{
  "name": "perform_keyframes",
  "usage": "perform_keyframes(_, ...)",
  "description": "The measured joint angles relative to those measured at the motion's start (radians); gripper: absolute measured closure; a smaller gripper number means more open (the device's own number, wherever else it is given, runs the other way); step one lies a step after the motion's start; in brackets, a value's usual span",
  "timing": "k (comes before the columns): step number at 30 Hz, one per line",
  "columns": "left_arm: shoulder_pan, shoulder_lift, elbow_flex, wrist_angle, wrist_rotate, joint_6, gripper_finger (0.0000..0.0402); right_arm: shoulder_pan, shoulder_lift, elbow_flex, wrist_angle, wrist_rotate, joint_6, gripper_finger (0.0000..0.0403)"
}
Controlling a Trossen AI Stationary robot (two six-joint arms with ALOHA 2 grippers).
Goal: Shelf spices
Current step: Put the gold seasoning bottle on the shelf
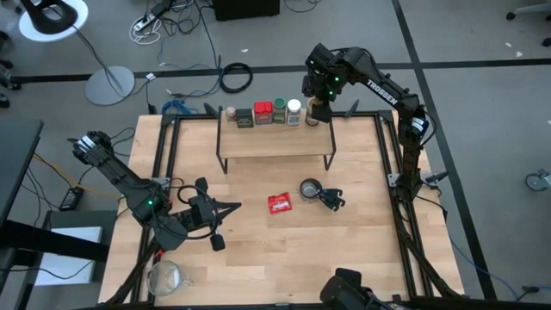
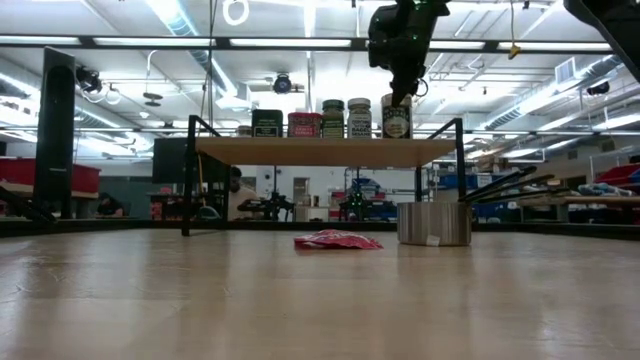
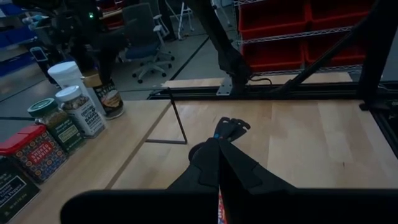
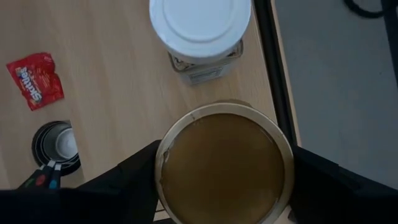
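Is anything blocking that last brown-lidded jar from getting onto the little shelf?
Nothing visible does. The right gripper holds the tan-lidded jar right at the shelf, at the end of the row beside the white-capped jar.

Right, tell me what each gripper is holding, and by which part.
The right gripper clasps the tan-lidded jar by the sides of its lid, on the shelf. The left gripper holds nothing.

A flat red packet (image 1: 279, 203) lies near the middle of the desk (image 1: 258, 267). Just beside it, at three o'clock, sits a round metal cup (image 1: 310, 189), its black handle (image 1: 330, 200) pointing toward four o'clock.
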Motion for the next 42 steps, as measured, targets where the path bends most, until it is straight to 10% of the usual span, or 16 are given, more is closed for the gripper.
perform_keyframes(42,0.000,0.000,0.000,-0.002,0.000,0.000,0.0398,0.009,0.000,0.000,0.030,0.000,-0.076,0.0108)
